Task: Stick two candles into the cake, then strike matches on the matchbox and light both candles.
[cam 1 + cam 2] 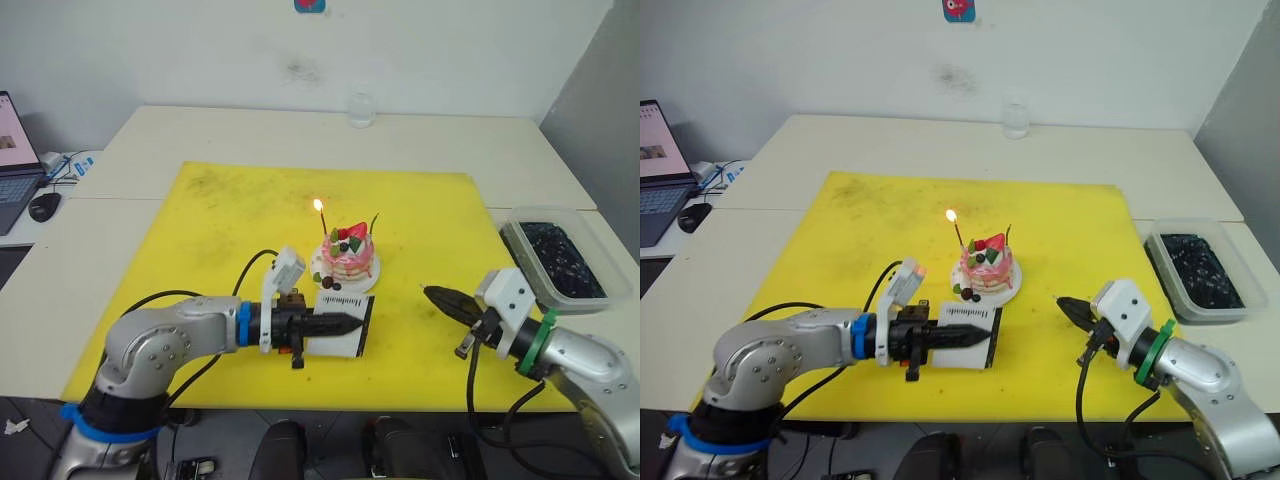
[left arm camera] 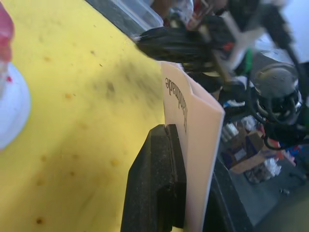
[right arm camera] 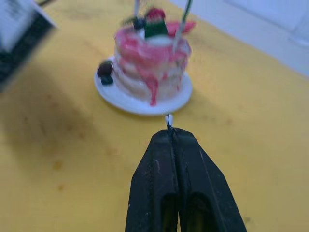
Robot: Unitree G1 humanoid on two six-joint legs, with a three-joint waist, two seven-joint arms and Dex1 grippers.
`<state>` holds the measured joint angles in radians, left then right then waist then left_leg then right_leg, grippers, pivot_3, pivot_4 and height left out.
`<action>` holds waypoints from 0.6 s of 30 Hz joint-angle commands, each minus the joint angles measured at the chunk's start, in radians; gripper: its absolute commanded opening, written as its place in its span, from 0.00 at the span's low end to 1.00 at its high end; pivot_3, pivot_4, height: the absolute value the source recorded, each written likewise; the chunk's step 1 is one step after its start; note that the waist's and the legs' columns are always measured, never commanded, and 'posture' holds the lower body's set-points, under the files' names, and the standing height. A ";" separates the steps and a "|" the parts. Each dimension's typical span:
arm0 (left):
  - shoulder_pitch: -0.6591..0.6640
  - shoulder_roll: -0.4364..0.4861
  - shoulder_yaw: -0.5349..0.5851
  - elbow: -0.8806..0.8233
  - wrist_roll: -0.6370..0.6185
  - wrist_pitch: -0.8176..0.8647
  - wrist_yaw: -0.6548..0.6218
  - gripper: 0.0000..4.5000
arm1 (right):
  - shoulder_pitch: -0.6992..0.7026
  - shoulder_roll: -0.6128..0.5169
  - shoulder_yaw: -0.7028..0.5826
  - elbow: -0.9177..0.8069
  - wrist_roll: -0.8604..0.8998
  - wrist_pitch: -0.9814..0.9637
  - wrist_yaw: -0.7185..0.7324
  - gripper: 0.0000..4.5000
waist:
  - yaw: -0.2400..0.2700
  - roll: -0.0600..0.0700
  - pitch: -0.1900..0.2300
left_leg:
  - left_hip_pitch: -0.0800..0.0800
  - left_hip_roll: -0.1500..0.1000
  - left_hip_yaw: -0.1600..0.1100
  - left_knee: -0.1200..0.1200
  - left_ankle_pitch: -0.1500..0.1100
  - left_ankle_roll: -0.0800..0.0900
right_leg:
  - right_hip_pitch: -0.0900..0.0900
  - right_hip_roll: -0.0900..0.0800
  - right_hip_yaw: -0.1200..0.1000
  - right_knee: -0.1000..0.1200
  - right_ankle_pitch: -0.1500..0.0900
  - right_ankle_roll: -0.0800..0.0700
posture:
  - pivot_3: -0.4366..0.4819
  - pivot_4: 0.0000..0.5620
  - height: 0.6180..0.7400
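Head views: cake [image 1: 348,257] on its white plate sits mid yellow mat [image 1: 220,220]. Both candles are stuck in. Reddish candle [image 1: 322,224] on the L side has a flame at its tip; greenish candle [image 1: 373,223] on the R side looks unlit. L gripper [image 1: 335,324] is clamped on the matchbox [image 1: 343,316], holding it just in front of the plate, w/ the printed face toward the head cameras. R gripper [image 1: 438,296] is off to the right of the cake, fingers closed to a point aimed at it. Clear tray [image 1: 553,258] of dark stuff at the table's right edge, laptop [image 1: 14,160] and mouse [image 1: 44,206] far left, small glass [image 1: 361,108] at the back.

L wrist view: a black finger [image 2: 154,188] presses flat on the box; sideways print reads roughly "Handmade", no other text legible. R gripper shows beyond the box edge.

R wrist view: fingers pinched tight on a match [image 3: 168,119], just its pale tip poking out, pointed at the plate rim. Tip shows no flame.

Step, as I judge it: 1 candle lit, 2nd pending. Next needs the match head dragged along the box's dark strip while L holds firm, then carried up to the green wick w/o bumping the lit one.
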<state>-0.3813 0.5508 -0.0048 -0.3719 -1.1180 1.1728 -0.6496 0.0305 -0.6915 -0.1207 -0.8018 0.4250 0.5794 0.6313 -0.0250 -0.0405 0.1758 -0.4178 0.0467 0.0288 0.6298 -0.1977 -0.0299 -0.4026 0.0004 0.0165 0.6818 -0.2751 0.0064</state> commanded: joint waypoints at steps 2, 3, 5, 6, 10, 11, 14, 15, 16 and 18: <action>-0.057 -0.037 0.045 0.054 -0.086 0.055 0.057 0.00 | -0.084 -0.093 0.005 -0.114 0.026 0.013 0.050 0.01 | 0.000 0.000 0.000 | 0.000 0.000 0.000 0.000 0.000 0.000 | 0.000 0.001 0.000 0.000 0.000 0.000 | 0.48 0.27 1.00; -0.066 -0.042 0.047 0.062 -0.093 0.063 0.064 0.00 | -0.099 -0.106 0.012 -0.118 0.030 0.015 0.054 0.01 | 0.000 0.000 0.000 | 0.000 -0.001 0.000 0.000 0.000 0.000 | 0.000 0.001 0.000 0.000 0.000 0.000 | 0.48 0.27 1.00; -0.079 -0.051 0.050 0.075 -0.103 0.075 0.079 0.00 | -0.126 -0.121 0.020 -0.120 0.043 0.027 0.057 0.01 | 0.000 0.000 0.000 | -0.001 -0.001 0.000 0.000 0.000 0.000 | 0.000 0.001 0.000 -0.001 0.000 0.000 | 0.48 0.27 1.00; -0.085 -0.053 0.050 0.077 -0.103 0.078 0.081 0.00 | -0.142 -0.138 0.032 -0.119 0.035 0.019 0.070 0.01 | 0.000 0.000 0.000 | -0.001 0.000 0.000 0.000 0.000 0.000 | 0.000 0.001 0.000 -0.001 0.000 0.000 | 0.48 0.27 1.00; -0.098 -0.058 0.053 0.071 -0.123 0.090 0.094 0.00 | -0.190 -0.188 0.098 -0.104 -0.013 -0.012 0.111 0.01 | 0.000 0.000 0.000 | -0.001 0.000 0.000 0.000 0.000 0.000 | 0.000 0.001 0.000 -0.001 0.000 0.000 | 0.48 0.27 1.00; -0.098 -0.058 0.055 0.069 -0.126 0.091 0.096 0.00 | -0.196 -0.191 0.110 -0.102 -0.021 -0.016 0.114 0.01 | 0.000 0.000 0.000 | -0.001 0.000 0.000 0.000 0.000 0.000 | 0.000 0.001 0.000 -0.001 0.000 0.000 | 0.48 0.27 1.00; -0.097 -0.057 0.055 0.068 -0.129 0.090 0.101 0.00 | -0.215 -0.190 0.149 -0.095 -0.043 -0.021 0.118 0.01 | -0.001 0.000 0.000 | -0.001 0.000 0.000 0.000 0.000 0.000 | 0.000 0.001 0.000 -0.001 0.000 0.000 | 0.48 0.27 1.00; -0.096 -0.056 0.055 0.068 -0.129 0.089 0.101 0.00 | -0.224 -0.188 0.165 -0.092 -0.052 -0.021 0.117 0.01 | -0.001 0.000 0.000 | 0.000 0.000 0.000 0.000 0.000 0.000 | 0.000 0.001 0.000 -0.001 0.000 0.000 | 0.48 0.27 1.00; -0.095 -0.056 0.055 0.066 -0.130 0.088 0.101 0.00 | -0.231 -0.188 0.183 -0.088 -0.064 -0.023 0.118 0.01 | -0.001 0.000 0.000 | -0.001 0.000 0.000 0.000 0.000 0.000 | 0.000 0.001 0.000 -0.001 0.000 0.000 | 0.48 0.27 1.00; -0.095 -0.056 0.053 0.064 -0.130 0.088 0.101 0.00 | -0.241 -0.188 0.212 -0.076 -0.093 -0.032 0.120 0.01 | 0.000 0.000 0.000 | -0.001 0.000 0.000 0.000 0.000 0.000 | 0.000 0.001 0.000 -0.001 0.000 0.000 | 0.48 0.27 1.00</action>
<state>-0.4673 0.5008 0.0317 -0.2790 -1.2218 1.2638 -0.5468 -0.1935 -0.8739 0.0795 -0.8708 0.3557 0.5713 0.7476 -0.0253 -0.0408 0.1758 -0.4183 0.0463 0.0287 0.6297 -0.1976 -0.0300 -0.4029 0.0012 0.0166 0.6812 -0.2752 0.0064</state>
